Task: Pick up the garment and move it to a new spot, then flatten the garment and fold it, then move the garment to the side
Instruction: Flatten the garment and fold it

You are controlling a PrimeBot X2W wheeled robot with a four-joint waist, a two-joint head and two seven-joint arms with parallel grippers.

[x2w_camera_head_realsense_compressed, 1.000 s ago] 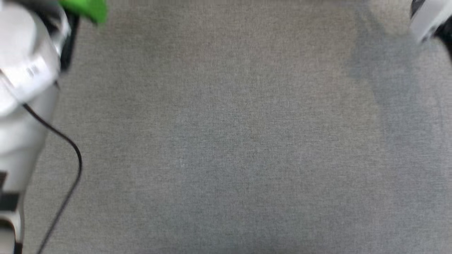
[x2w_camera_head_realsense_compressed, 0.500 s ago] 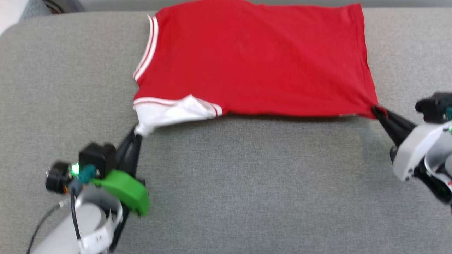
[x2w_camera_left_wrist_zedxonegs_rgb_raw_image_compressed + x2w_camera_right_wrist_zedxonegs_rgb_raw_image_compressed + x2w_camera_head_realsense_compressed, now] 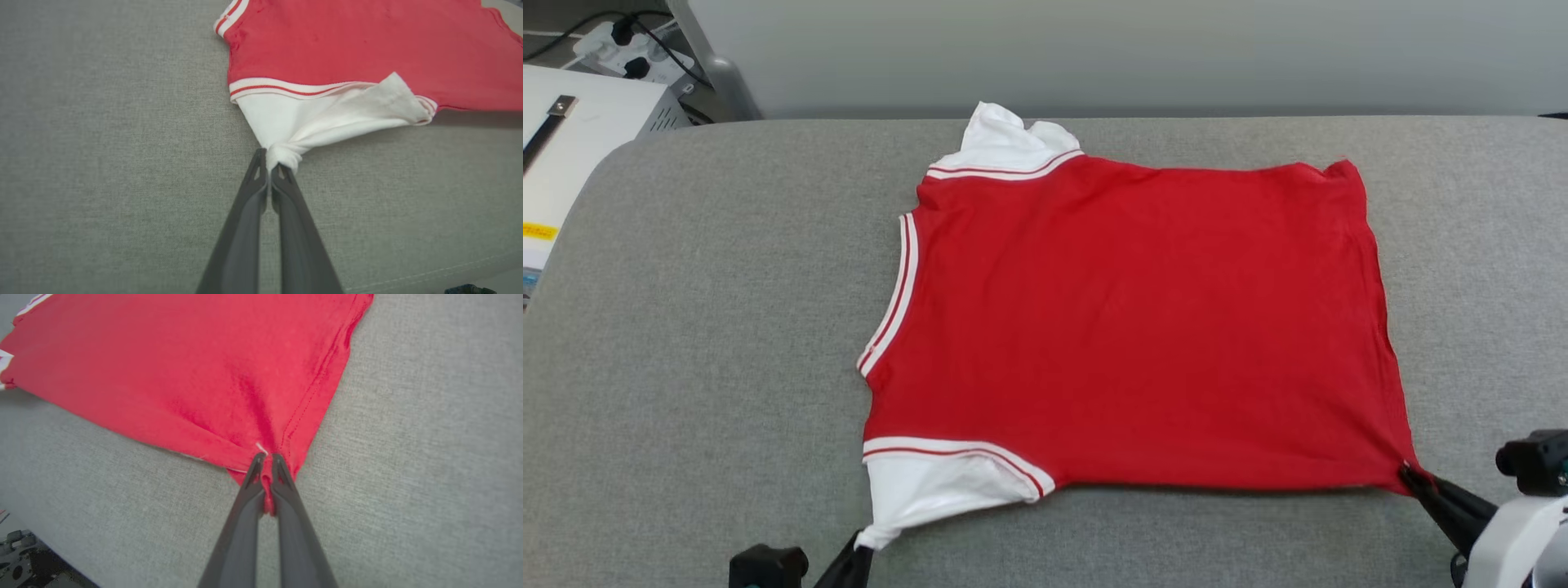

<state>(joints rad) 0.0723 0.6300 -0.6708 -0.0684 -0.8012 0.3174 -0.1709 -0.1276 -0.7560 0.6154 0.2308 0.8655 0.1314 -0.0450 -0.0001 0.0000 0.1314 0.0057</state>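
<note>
Two pincers grip just as they did half a second ago. What has changed is the head camera's aim, which now takes in the whole garment (image 3: 1143, 327), its far sleeve (image 3: 1005, 137) and the wall (image 3: 1135, 49) behind. The left pincer (image 3: 269, 162) is clamped tight on the bunched tip of the near white sleeve (image 3: 327, 118). The right pincer (image 3: 265, 459) is clamped tight on the near hem corner. The garment lies spread flat, plain red side up, on the grey counter (image 3: 703, 327), stretching away from both pincers. A white box (image 3: 580, 131) and a power strip (image 3: 613, 37) sit beyond the counter's far left corner, well apart from the cloth.
</note>
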